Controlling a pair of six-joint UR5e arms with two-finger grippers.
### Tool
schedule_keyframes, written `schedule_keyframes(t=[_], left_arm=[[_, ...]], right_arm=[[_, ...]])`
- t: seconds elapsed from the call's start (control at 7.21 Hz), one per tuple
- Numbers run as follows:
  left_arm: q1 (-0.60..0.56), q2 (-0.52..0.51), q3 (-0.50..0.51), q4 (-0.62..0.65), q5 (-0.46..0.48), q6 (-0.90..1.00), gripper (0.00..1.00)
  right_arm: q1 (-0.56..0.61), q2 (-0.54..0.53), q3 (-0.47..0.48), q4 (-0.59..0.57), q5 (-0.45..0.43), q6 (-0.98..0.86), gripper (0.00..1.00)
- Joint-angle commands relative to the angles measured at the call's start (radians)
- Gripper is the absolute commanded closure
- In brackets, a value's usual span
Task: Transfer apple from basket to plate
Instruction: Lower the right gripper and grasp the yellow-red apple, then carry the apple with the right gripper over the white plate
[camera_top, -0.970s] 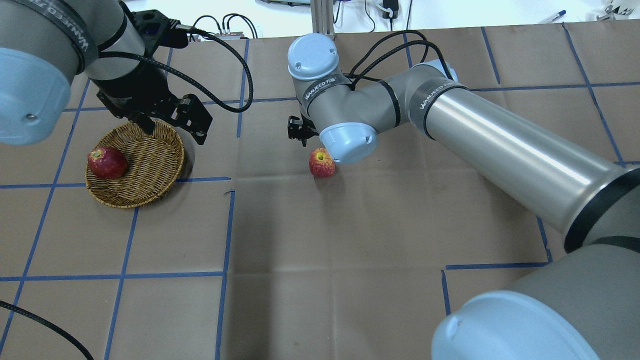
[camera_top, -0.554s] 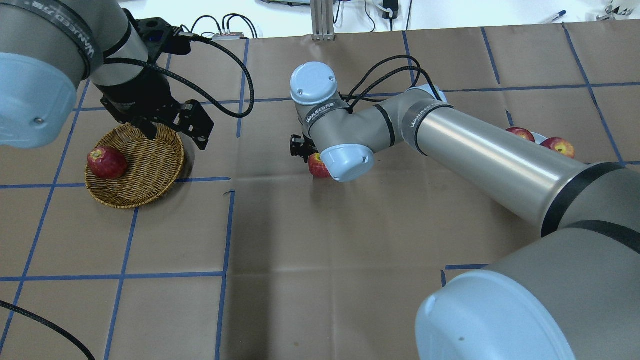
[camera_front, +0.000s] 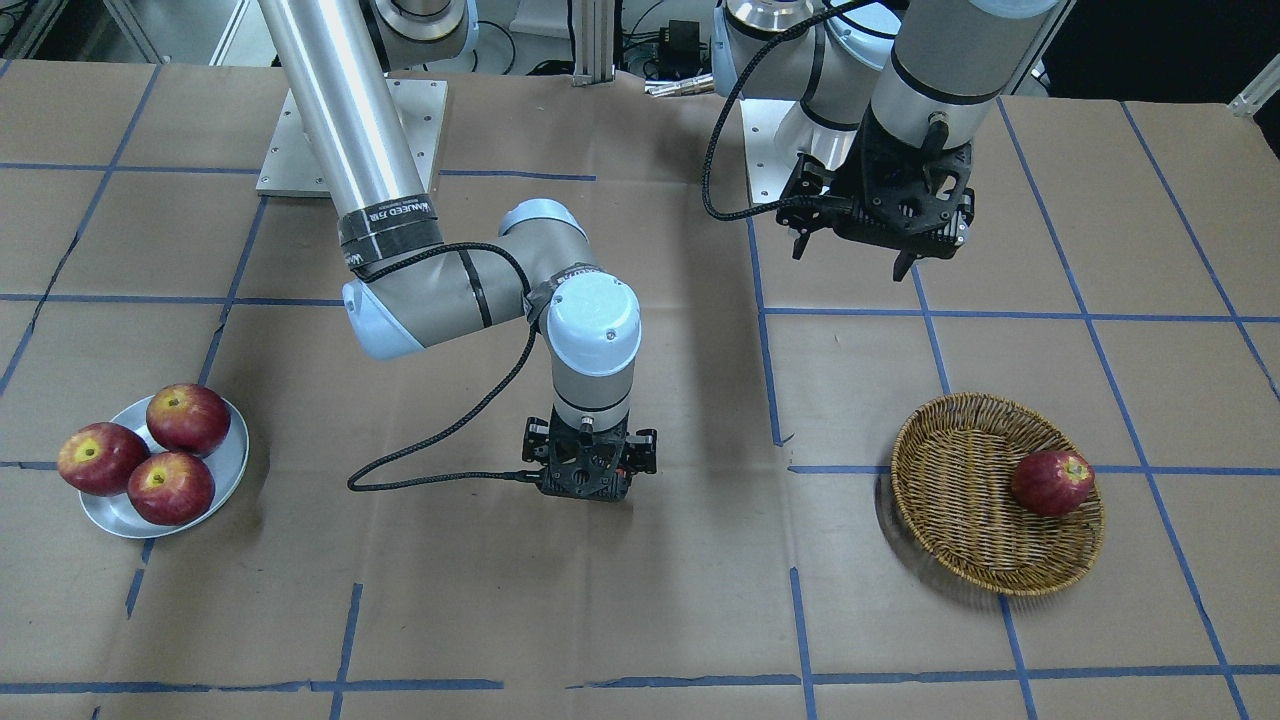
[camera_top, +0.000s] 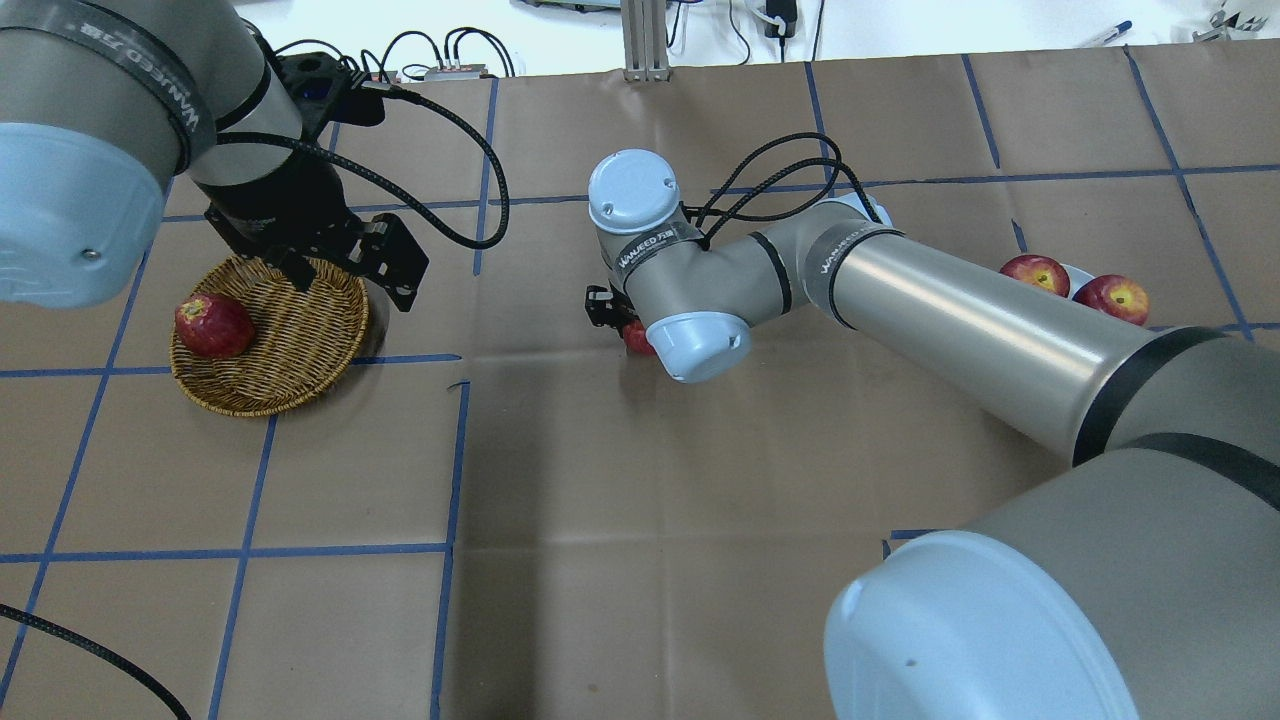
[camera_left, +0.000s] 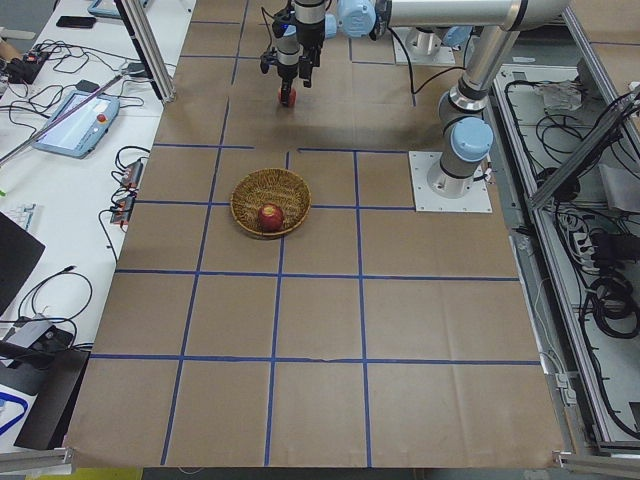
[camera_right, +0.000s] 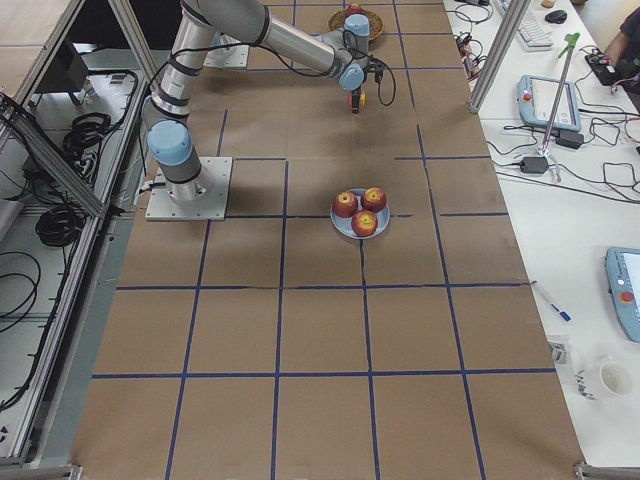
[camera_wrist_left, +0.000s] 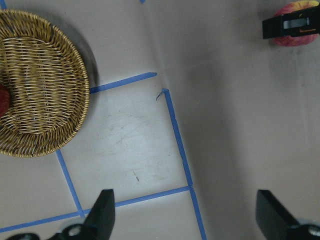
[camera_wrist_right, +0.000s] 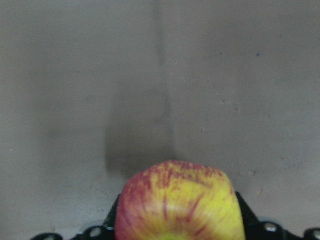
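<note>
The apple, red streaked with yellow, sits on the paper-covered table at its middle. My right gripper is down over it with an open jaw on either side. Only a sliver of the apple shows in the overhead view. It also shows in the left wrist view. The wicker basket holds one dark red apple. My left gripper hangs open and empty above the table, just beyond the basket's rim on the robot's side. The metal plate lies at the table's other end.
Three dark red apples fill the plate. Blue tape lines cross the brown paper. The right arm's forearm stretches low over the table between the plate and the middle.
My right gripper has come down over the apple, which now is almost hidden in the overhead view. The left gripper has shifted slightly over the basket's far rim.
</note>
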Motion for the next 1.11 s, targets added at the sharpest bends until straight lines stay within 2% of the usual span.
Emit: schedule_keyframes(t=[0.0, 0.14, 0.42, 0.69, 0.97], left_arm=[[0.0, 0.0, 0.001, 0.0, 0.0, 0.0, 0.01], [0.002, 0.0, -0.001, 0.002, 0.0, 0.0, 0.01], [0.0, -0.003, 0.002, 0.008, -0.001, -0.003, 0.01], [0.0, -0.003, 0.001, 0.012, -0.001, -0.003, 0.01], [0.0, -0.005, 0.002, 0.012, -0.001, -0.005, 0.01]], right_arm=[[-0.007, -0.033, -0.017, 0.009, -0.002, -0.006, 0.54], [-0.038, -0.092, -0.022, 0.048, 0.001, -0.018, 0.54], [-0.172, -0.251, -0.011, 0.226, 0.004, -0.176, 0.53], [-0.406, -0.384, -0.007, 0.425, 0.005, -0.49, 0.53], [-0.637, -0.415, 0.004, 0.458, 0.007, -0.814, 0.53]])
